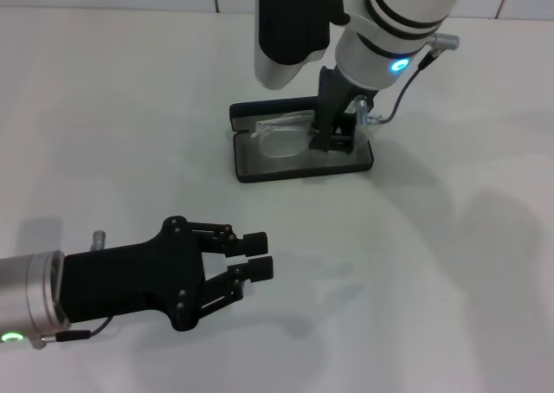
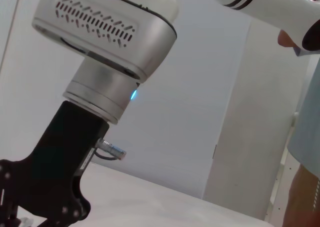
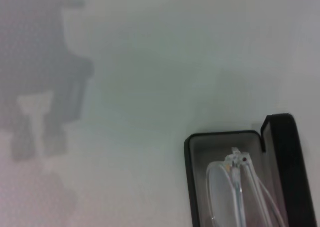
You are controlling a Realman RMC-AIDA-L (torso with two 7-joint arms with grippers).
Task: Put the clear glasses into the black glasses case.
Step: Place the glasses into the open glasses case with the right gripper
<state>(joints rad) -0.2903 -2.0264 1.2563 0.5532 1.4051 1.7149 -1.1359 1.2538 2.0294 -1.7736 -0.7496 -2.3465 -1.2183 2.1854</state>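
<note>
The black glasses case (image 1: 260,175) lies open on the white table at the far centre, its grey lining showing. The clear glasses (image 1: 281,140) lie inside it, one end rising over the case's right rim. My right gripper (image 1: 333,138) reaches straight down into the right half of the case and is shut on the glasses there. The right wrist view shows the case (image 3: 189,152) with the glasses (image 3: 225,187) folded inside. My left gripper (image 1: 256,254) hovers slightly open and empty over the near left of the table, well apart from the case.
The white table (image 1: 450,263) spreads out on all sides of the case. The left wrist view shows the right arm's wrist (image 2: 105,62) against a pale wall, with a person's arm (image 2: 305,187) at the edge.
</note>
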